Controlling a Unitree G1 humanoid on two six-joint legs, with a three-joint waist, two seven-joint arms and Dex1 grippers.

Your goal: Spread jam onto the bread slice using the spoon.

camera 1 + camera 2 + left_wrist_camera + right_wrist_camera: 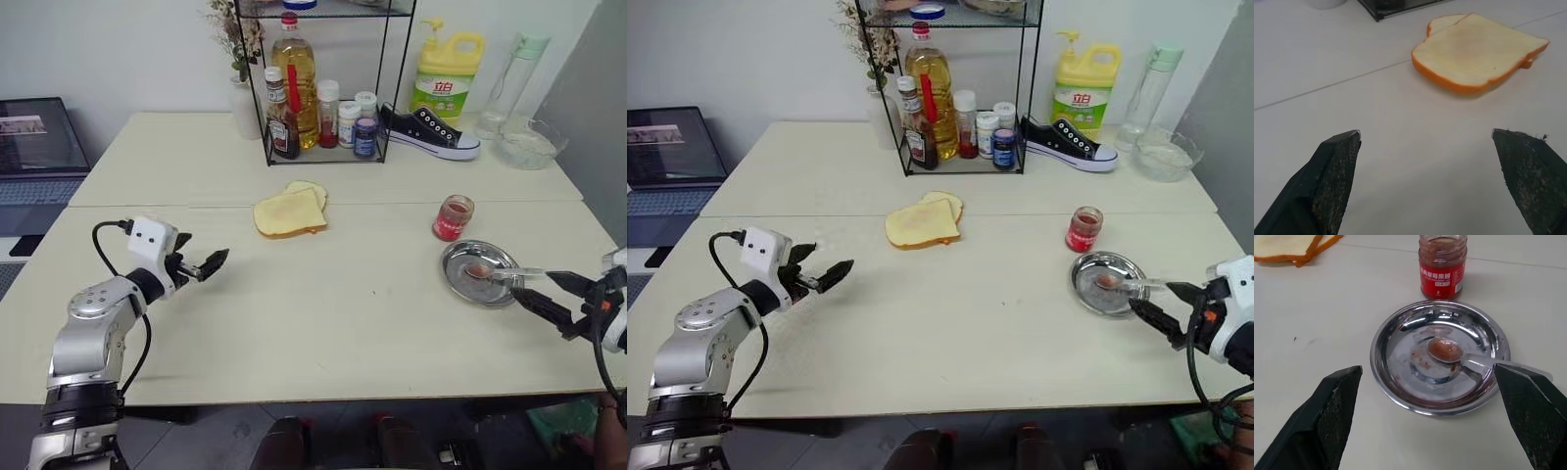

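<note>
The bread slice [289, 213] lies flat at mid-table, resting on a second slice [312, 187]; its pale face [1479, 51] carries a faint brownish tinge. The jam is in a small red-labelled glass jar [453, 217] at the right, and a dab of it sits in the spoon's bowl [1445, 349]. The spoon [502, 274] lies in a round steel dish [470, 257], its handle reaching over the near-right rim. My right gripper [530, 283] is open just before the dish, one finger beside the handle's end. My left gripper [201, 266] is open and empty, well left of the bread.
A wire rack [323, 98] of bottles stands at the table's back, with a black sneaker [431, 132], a yellow jug [446, 73], a clear bottle [514, 83] and a glass bowl [529, 147] to its right. A laptop [34, 147] sits off the far left.
</note>
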